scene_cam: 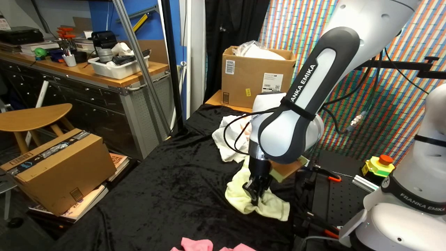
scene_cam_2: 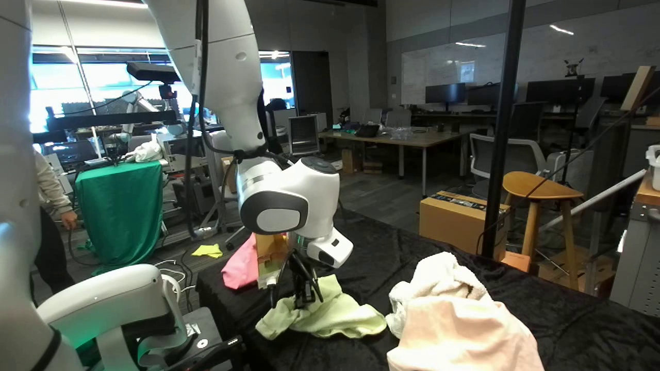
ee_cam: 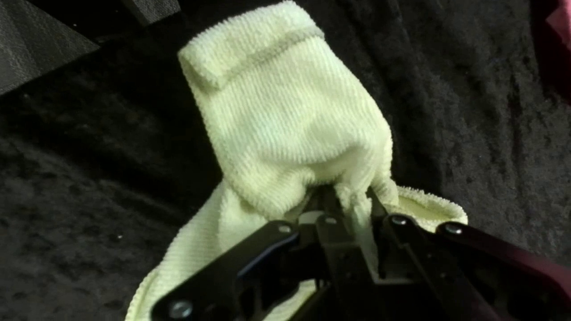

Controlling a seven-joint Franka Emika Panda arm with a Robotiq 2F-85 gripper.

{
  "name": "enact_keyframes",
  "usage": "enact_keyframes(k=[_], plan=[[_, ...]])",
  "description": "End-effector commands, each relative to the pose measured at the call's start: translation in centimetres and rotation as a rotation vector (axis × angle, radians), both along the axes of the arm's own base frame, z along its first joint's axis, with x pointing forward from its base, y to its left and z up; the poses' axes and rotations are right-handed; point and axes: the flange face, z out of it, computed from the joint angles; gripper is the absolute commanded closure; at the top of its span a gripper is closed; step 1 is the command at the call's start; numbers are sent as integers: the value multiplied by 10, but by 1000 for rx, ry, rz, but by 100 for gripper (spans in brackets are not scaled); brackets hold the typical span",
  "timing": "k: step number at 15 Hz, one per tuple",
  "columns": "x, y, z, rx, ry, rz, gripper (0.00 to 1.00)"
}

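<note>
"Down on the black velvet cover (scene_cam: 167,195), what are your jaws doing?"

"They are pinching a pale yellow-green towel (ee_cam: 285,111). I am pointing my gripper (scene_cam: 256,199) downward, and a fold of ribbed fabric is standing up between the jaws."

"How is the towel lying?"

"It is spreading out, crumpled, over the velvet on either side of my grip. At one end a hemmed border is showing its seam, and a loose, curled edge is poking out beside my jaws in the wrist view."

"What is resting near it?"

"Just beside it a white towel (scene_cam_2: 438,275) is lying in a heap, with a peach cloth (scene_cam_2: 459,330) bunching against that. On the opposite side of my gripper, a pink cloth (scene_cam_2: 241,267) is lying apart from my towel."

"And farther off?"

"Beyond the white towel, in an exterior view, a cardboard box (scene_cam: 258,78) is standing. Near my white base (scene_cam: 400,223), a red emergency-stop button (scene_cam: 385,160) is sitting on its yellow housing."
</note>
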Motion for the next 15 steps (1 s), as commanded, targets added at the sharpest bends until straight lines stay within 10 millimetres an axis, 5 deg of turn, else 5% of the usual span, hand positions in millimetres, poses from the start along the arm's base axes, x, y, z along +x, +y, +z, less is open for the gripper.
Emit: enact_keyframes(k=[1, 8, 9, 15], plan=[[-10, -5, 11, -7, -46, -29, 95], [-33, -29, 50, -47, -195, -144, 91], [-8, -25, 47, -43, -226, -177, 91], [2, -60, 77, -97, -414, -429, 90]])
